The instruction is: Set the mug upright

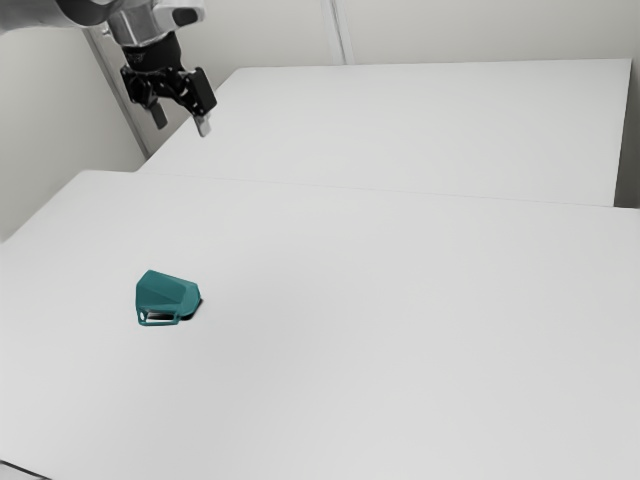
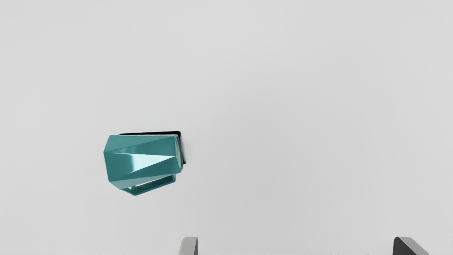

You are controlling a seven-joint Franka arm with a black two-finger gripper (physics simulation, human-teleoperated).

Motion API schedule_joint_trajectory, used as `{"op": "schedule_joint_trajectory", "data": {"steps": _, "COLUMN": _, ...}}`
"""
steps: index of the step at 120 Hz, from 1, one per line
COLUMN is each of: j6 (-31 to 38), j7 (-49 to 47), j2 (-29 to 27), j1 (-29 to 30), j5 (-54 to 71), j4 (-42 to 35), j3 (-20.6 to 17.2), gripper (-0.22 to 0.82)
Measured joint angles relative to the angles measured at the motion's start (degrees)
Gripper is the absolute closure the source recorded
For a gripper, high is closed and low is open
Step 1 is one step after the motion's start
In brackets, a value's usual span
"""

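Though on its side, one teal mug (image 2: 141, 161); one claw (image 1: 182, 123), its two fingers (image 2: 189, 246) wide apart

The smooth, rounded pale-grey arm (image 1: 30, 13) enters from the exterior view's left, above the fingers. Its silvery-grey wrist (image 1: 140, 27) sits higher than them, over the black two-finger gripper (image 1: 182, 125). The slim, grey-tipped fingers (image 2: 189, 246) point down, parted widely, one tip slightly lower than the other in the exterior view.
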Motion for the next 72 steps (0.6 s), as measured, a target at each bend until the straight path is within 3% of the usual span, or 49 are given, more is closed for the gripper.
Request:
{"op": "schedule_joint_trajectory", "data": {"steps": 16, "j6": -0.97, "j7": -0.57, "j2": 0.58, "j1": -0.11, "j5": -0.09, "j4": -0.1, "j3": 0.27, "gripper": 0.0}}
{"op": "schedule_joint_trajectory", "data": {"steps": 34, "j6": -1.41, "j7": -0.88, "j2": 3.74, "j1": 0.24, "j5": -3.38, "j4": -0.87, "j3": 7.39, "gripper": 0.0}}
{"op": "schedule_joint_trajectory", "data": {"steps": 72, "j6": -1.6, "j7": -0.17, "j2": 5.8, "j1": 0.91, "j5": -10.33, "j4": -5.42, "j3": 16.17, "gripper": 0.0}}
